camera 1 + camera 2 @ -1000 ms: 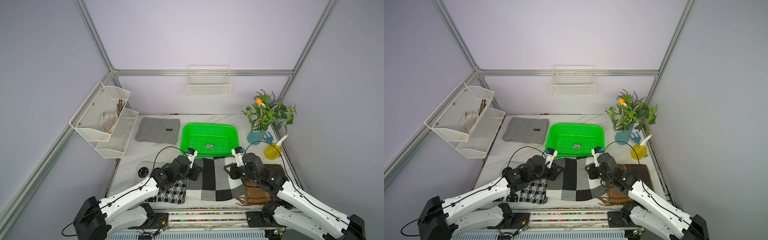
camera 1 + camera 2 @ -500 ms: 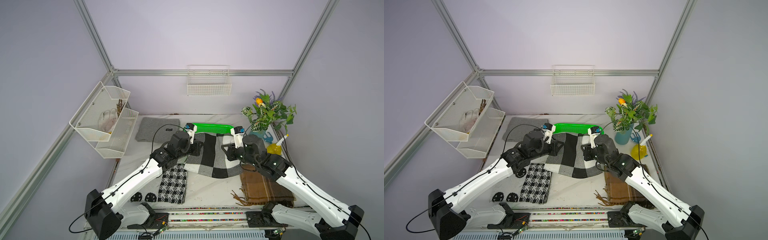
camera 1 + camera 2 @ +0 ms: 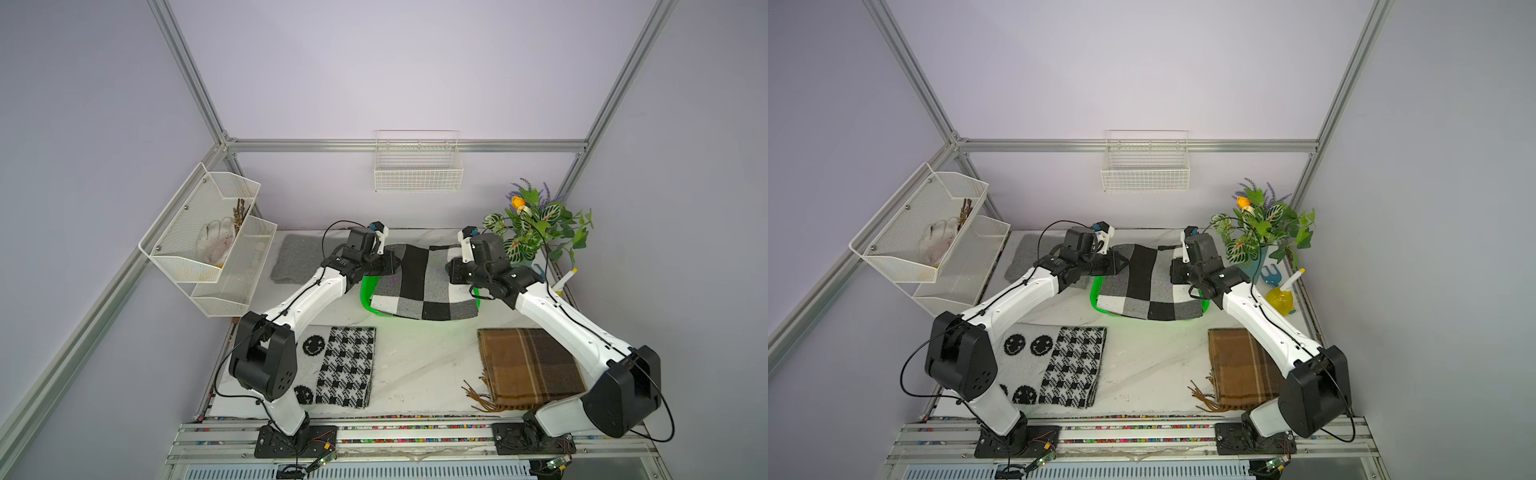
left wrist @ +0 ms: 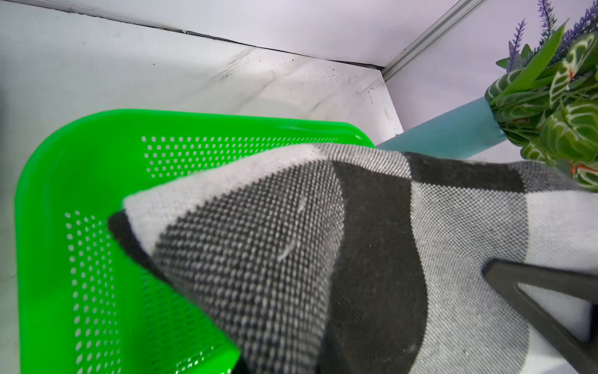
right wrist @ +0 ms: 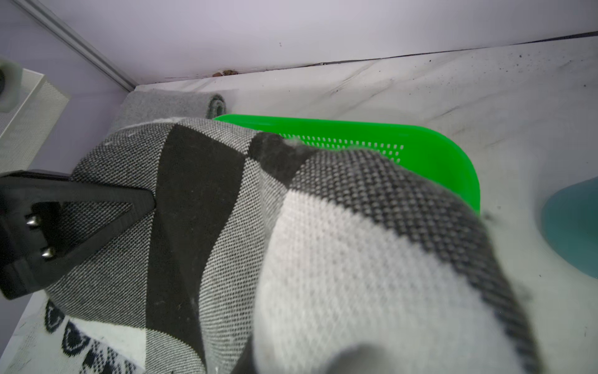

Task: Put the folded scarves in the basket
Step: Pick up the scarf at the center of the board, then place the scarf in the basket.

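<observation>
- The left arm (image 3: 307, 297) reaches forward; the left gripper (image 3: 390, 264) clamps one scarf (image 3: 419, 286) edge.
- The right arm (image 3: 557, 316) mirrors it; the right gripper (image 3: 454, 272) clamps the opposite edge above the basket (image 3: 365, 293).

Camera placement: two high views, two wrist views.
Both top views look steeply down from above the near edge of the table (image 3: 415, 365) toward the back wall (image 3: 415, 83), far enough to take in the whole table. Each wrist view sits close above the scarf (image 4: 291, 259), facing the back wall; both share the far rim of the basket (image 4: 64, 194).
</observation>
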Robot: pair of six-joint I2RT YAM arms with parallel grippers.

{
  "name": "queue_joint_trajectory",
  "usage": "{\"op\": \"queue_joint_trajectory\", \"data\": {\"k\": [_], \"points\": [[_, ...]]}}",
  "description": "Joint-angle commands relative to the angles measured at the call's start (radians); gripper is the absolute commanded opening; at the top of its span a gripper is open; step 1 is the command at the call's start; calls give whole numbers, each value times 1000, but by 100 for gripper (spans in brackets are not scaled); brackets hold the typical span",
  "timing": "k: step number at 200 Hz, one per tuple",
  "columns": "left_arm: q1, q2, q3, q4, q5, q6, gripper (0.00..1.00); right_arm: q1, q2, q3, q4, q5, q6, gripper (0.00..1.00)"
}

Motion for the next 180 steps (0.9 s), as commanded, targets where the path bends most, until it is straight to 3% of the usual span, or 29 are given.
{"op": "queue_joint_trajectory", "data": {"k": [1,73,180], "points": [[34,75,75,97,109,-3,0,-16,98,76,46,-65,-38,0],[37,221,119,95,55,34,0,-36,276,132,38,39,-75,0],[36,342,74,246,49,-34,0,-47,465,204,22,180,-128,0]]}}
